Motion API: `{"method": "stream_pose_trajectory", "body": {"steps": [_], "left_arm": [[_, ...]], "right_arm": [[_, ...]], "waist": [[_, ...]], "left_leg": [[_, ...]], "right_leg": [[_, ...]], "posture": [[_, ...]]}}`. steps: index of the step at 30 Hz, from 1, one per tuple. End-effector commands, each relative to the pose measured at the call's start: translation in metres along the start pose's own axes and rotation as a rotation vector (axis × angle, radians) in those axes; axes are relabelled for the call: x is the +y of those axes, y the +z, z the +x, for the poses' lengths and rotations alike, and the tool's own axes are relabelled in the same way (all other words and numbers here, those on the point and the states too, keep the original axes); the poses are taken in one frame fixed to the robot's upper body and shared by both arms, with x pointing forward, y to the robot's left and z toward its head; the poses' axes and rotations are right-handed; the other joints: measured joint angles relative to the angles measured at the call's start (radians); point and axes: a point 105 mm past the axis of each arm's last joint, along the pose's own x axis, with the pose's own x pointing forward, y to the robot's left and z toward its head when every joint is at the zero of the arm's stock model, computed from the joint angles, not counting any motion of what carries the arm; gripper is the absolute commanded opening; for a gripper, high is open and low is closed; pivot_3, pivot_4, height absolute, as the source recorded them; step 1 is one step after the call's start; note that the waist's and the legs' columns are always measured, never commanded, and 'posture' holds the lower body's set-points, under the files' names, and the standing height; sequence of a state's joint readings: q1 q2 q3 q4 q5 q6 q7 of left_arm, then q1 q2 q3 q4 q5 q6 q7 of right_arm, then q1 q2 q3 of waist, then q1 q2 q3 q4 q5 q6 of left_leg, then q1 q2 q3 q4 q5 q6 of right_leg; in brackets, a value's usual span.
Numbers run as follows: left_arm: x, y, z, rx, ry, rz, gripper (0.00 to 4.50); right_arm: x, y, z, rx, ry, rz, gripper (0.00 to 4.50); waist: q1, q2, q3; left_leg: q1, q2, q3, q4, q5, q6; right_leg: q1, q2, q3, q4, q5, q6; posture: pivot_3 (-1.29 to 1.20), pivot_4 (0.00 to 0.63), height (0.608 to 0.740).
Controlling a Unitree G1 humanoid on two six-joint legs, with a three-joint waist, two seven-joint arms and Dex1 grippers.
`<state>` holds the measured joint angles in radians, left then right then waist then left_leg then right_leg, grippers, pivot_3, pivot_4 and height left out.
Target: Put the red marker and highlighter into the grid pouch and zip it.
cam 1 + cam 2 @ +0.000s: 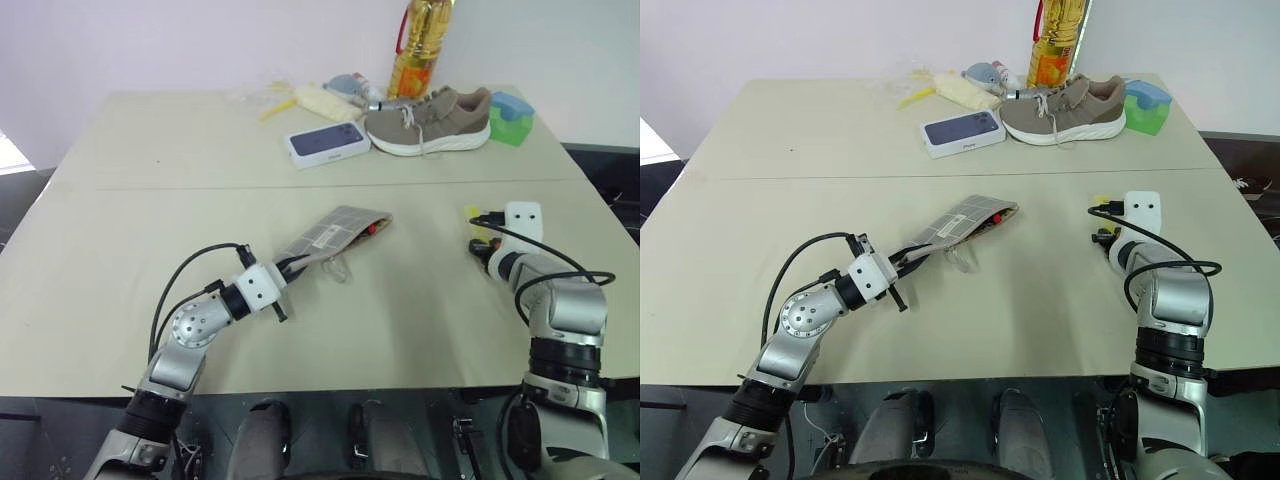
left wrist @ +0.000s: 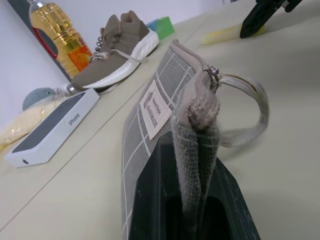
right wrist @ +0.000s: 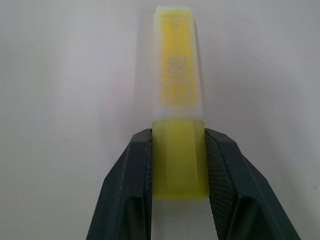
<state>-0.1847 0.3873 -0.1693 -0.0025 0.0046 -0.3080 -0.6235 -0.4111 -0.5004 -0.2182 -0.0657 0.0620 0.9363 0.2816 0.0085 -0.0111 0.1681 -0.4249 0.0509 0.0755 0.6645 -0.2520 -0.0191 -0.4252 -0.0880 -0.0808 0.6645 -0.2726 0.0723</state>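
Working across your beige tabletop (image 1: 120,230), your left end effector (image 2: 195,165) clamps the soft grey grid fabric pouch (image 1: 330,232) mid-table; it looks floppy, so brace its mouth. Toward the right edge, your right end effector (image 3: 177,165) pinches the stubby translucent yellow highlighter (image 3: 178,100), likely light, rigid, slippery; hold its middle.

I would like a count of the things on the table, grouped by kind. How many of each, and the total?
Writing tools: 2 (highlighter, red marker)
Pouches: 1 (grid pouch)
Shoes: 1 (shoe)
Boxes: 2 (phone box, green-and-blue box)
Bottles: 1 (oil bottle)
Total: 7, leaving out the small far clutter I cannot tell apart.
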Motion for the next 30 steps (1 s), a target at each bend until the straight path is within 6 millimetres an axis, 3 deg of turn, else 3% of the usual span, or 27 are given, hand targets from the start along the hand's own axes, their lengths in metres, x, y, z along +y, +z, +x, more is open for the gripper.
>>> {"method": "stream_pose_trajectory", "body": {"steps": [1, 4, 11, 17, 30], "left_arm": [[0.017, 0.009, -0.001, -0.035, 0.067, -0.003, 0.00], [0.023, 0.009, -0.001, -0.039, 0.087, -0.011, 0.00], [0.024, 0.009, 0.001, -0.043, 0.087, -0.006, 0.00], [0.024, 0.010, 0.002, -0.047, 0.083, -0.003, 0.00], [0.023, 0.008, 0.001, -0.042, 0.088, -0.002, 0.00]], "right_arm": [[0.022, 0.051, -0.020, -0.261, 0.096, -0.329, 0.88], [0.054, 0.063, -0.041, -0.397, 0.278, -0.596, 0.88], [0.084, 0.056, -0.062, -0.442, 0.492, -0.678, 0.88], [0.092, 0.051, -0.065, -0.436, 0.553, -0.696, 0.88], [0.088, 0.049, -0.078, -0.432, 0.637, -0.624, 0.88]], "waist": [[-0.001, 0.000, 0.000], [-0.003, 0.000, 0.000], [0.003, -0.001, 0.000], [0.004, -0.001, 0.000], [0.004, -0.001, 0.000]], "left_leg": [[0.000, 0.000, 0.000, 0.000, 0.000, 0.000], [0.000, 0.000, 0.000, 0.000, 0.000, 0.000], [0.000, 0.000, -0.001, 0.000, 0.000, 0.000], [0.000, 0.000, -0.001, 0.000, 0.000, 0.000], [0.000, 0.000, -0.001, 0.000, 0.000, 0.000]], "right_leg": [[0.000, 0.000, 0.000, 0.000, 0.000, 0.000], [0.000, 0.000, 0.000, 0.000, 0.000, 0.000], [0.000, 0.001, 0.000, 0.000, 0.000, 0.000], [0.000, 0.001, 0.000, 0.000, 0.000, 0.000], [0.000, 0.001, 0.000, 0.000, 0.000, 0.000]], "posture": [[0.00, 0.150, 0.724], [0.00, 0.150, 0.724], [0.00, 0.150, 0.724], [0.00, 0.150, 0.724], [0.00, 0.150, 0.724]]}}
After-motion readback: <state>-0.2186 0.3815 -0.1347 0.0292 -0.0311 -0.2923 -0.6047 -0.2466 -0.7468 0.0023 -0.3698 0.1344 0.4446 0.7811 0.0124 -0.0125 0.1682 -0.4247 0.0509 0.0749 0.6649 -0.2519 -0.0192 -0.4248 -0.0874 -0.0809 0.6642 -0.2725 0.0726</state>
